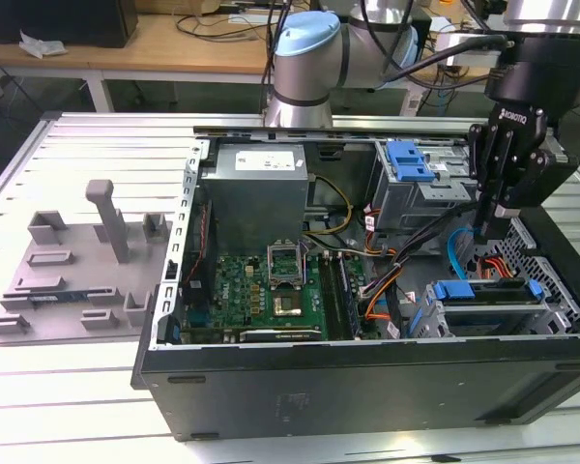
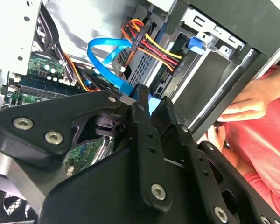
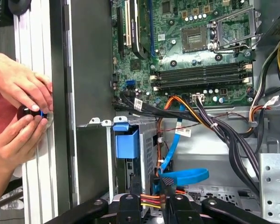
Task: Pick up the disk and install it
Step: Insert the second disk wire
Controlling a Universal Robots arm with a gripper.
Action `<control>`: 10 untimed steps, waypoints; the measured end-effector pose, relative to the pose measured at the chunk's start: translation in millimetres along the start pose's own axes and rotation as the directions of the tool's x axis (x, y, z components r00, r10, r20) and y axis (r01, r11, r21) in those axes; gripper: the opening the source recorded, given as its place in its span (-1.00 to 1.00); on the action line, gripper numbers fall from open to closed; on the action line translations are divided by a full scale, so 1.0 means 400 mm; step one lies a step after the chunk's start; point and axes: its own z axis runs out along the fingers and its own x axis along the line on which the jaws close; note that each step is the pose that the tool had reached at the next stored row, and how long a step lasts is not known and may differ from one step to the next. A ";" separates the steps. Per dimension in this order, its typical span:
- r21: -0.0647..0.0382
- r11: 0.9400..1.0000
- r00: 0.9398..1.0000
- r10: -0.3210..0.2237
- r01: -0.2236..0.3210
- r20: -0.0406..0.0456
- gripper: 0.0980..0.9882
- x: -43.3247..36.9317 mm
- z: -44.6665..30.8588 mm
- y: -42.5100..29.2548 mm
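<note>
In the exterior view the gripper (image 1: pixel 490 224) hangs at the right of the frame, over the open computer case (image 1: pixel 367 372), just above the drive bay. The disk (image 1: pixel 490 295) sits in that bay at lower right, only its blue carrier edge and grey side showing. The fingers look partly open with nothing between them, though the tips are dark against the cables.

In the second wrist view the black fingers (image 2: pixel 144 140) fill the lower half and seem partly open and empty. Behind them there's a blue flat cable (image 2: pixel 105 60) and a red-yellow wire bundle (image 2: pixel 154 46). A person's hands are beyond the case edge at right.

In the first wrist view the motherboard (image 3: pixel 196 51) takes the upper right, a person's two hands (image 3: pixel 21 107) hold something small and dark at left, and the disk's blue bracket (image 3: pixel 126 142) shows mid-frame, its body mostly hidden.
</note>
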 end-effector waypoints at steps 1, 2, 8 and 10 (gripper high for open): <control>0.000 1.000 1.000 -0.001 0.001 0.000 -0.54 0.000 0.001 0.001; 0.001 1.000 1.000 -0.003 0.003 0.000 -0.54 -0.002 0.002 0.002; 0.008 1.000 0.999 -0.016 0.016 -0.029 -0.54 -0.017 0.005 0.003; 0.009 1.000 0.999 -0.016 0.017 -0.040 -0.54 -0.023 0.005 0.005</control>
